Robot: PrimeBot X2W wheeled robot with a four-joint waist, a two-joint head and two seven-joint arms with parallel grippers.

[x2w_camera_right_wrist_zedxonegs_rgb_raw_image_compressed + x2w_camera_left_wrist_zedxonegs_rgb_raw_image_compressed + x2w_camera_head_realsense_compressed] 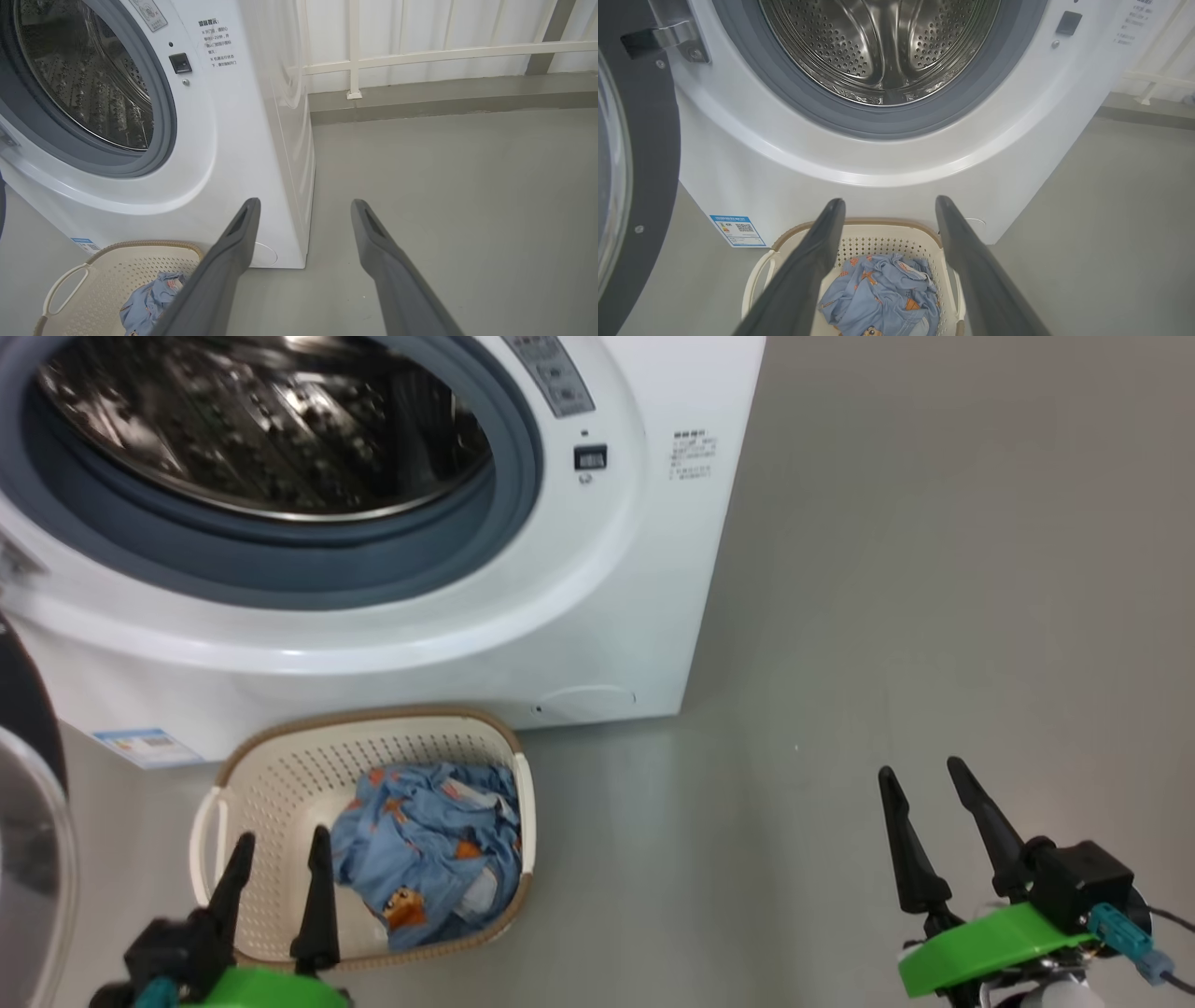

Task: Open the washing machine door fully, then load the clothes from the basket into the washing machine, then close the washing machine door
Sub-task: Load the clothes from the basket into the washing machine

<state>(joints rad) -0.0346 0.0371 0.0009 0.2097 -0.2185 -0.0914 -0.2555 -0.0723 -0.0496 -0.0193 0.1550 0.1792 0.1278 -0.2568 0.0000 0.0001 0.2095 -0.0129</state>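
The white washing machine stands open, its steel drum bare. Its black door with the glass bowl hangs swung out at the far left, seen too in the left wrist view as the door. On the floor before the machine sits the cream basket with light blue printed clothes in its right half. My left gripper is open, fingertips over the basket's near left part, clothes showing between its fingers. My right gripper is open over bare floor to the right.
Grey floor stretches to the right of the machine. A white railing and a low grey kerb run along the back wall behind it. A blue label sits low on the machine's front.
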